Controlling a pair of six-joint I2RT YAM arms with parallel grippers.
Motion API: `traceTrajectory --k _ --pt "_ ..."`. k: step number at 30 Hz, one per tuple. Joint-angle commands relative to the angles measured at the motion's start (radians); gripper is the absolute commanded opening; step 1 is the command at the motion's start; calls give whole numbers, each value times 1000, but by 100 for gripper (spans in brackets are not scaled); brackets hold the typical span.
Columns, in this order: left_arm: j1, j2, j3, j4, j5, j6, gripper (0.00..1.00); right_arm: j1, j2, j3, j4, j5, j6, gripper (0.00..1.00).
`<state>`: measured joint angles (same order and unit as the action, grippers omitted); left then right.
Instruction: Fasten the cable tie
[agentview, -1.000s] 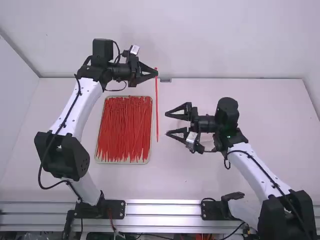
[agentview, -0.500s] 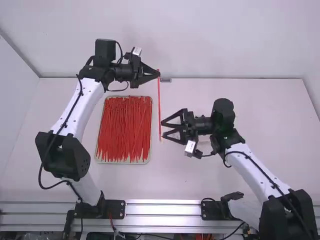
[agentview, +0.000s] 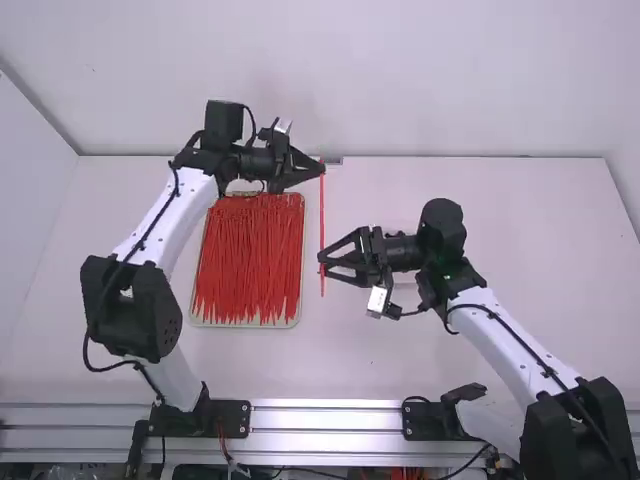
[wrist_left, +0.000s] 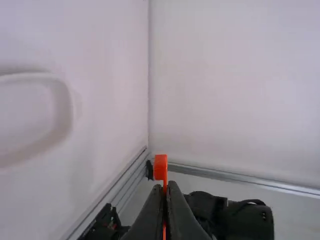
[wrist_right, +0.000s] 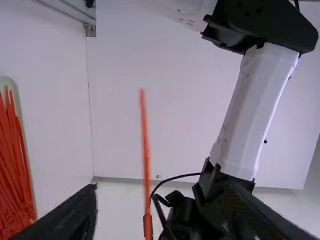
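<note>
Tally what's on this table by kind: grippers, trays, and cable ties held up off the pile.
Black two-finger grippers: 2, left gripper and right gripper
Flat beige tray under piled red ties: 1
Single red plastic cable tie, pinched in the left gripper: 1
Total: 4

A white table (agentview: 520, 200) spreads out ahead, matte and evenly lit, with only soft shadows on it. A plain white back wall (agentview: 420, 70) rises from its far edge. A white side panel (agentview: 25, 180) closes off the left and meets the back wall in a corner. A small metal bracket (agentview: 331, 160) sits on the seam between the table and the back wall. A silver aluminium rail (agentview: 320, 412) runs along the near edge. The table carries a faint rounded outline.
</note>
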<state>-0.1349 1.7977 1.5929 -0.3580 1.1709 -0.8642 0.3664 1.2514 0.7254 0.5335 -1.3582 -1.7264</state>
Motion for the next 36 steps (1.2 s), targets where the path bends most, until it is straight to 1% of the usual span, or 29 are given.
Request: traceTrajectory --k 1,2,4,6,8,9,10,12,14,15,16,36 --pt "-2 -6 -24 37 42 -4 2 1 -9 14 6 -14 45 46" --pt "-2 -6 -36 58 48 -20 2 1 -9 14 8 -14 55 39" --pt "-2 -6 -40 61 41 -22 2 1 -9 14 8 -13 54 36" --pt "-2 -6 -42 63 40 -18 2 1 -9 14 8 -13 54 29" --pt "-2 -6 -42 72 40 -19 2 1 -9 14 8 -14 55 28" --pt "-3 -6 -42 83 40 -20 4 1 -9 14 8 -14 54 25" --pt "-3 -6 -42 87 40 -22 2 1 -9 14 8 -14 54 24" --pt "-3 -6 -42 93 40 -22 2 1 -9 14 7 -14 54 21" --pt "-3 -6 -42 105 40 -22 2 1 -9 14 7 -11 55 15" --pt "-3 -6 -42 104 32 -22 2 1 -9 14 7 -11 55 6" --pt "-3 -6 -42 101 24 -22 2 1 -9 14 7 -11 54 0" --pt "-3 -6 -44 100 -8 -29 2 -8 -9 14 8 -2 80 0"
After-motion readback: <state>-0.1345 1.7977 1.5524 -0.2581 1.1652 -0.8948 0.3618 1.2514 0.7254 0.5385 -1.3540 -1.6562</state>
